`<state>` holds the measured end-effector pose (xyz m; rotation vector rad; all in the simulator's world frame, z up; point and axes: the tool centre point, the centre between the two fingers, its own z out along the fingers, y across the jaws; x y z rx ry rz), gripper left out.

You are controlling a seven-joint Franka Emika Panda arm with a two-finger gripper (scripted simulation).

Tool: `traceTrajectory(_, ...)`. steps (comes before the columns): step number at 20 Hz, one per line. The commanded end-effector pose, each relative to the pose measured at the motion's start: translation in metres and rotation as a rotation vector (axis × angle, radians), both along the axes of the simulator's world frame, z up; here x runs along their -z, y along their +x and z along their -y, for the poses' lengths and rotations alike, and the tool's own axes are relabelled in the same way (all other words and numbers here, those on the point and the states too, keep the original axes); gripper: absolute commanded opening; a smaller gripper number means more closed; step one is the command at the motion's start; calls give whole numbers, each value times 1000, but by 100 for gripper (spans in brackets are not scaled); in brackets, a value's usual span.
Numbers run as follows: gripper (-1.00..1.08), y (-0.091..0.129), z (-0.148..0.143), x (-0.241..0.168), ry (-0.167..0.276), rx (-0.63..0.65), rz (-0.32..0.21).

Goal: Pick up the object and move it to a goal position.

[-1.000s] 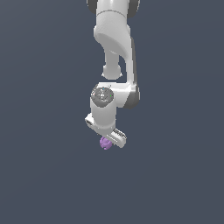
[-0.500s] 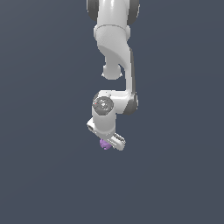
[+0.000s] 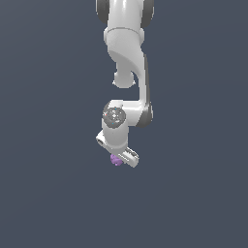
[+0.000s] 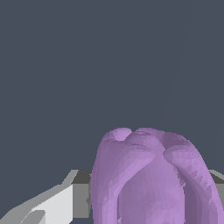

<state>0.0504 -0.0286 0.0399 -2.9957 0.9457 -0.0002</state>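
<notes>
In the wrist view the object (image 4: pixel 148 179) is seen pressed between the fingers (image 4: pixel 52 203). It is clasped under the gripper (image 3: pixel 117 156), seemingly for carrying to the goal. Beyond the object, only plain grey ground (image 3: pixel 48 193) is shown.

White arm (image 3: pixel 127 53) comes down from top of exterior view, elbow bent, wrist (image 3: pixel 116 121) tilted. Gripper (image 3: pixel 117 157) points down, fingers (image 4: pixel 48 205) clamped on the object (image 3: pixel 115 160), which bulges out between them in wrist view.
</notes>
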Motion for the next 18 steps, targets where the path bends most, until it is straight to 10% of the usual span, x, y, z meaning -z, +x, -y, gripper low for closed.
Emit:
traceTrajectory(1, -100, 0, 0, 0, 0, 0, 0)
traceTrajectory(18, -100, 12, -22, -89, 0, 1, 0)
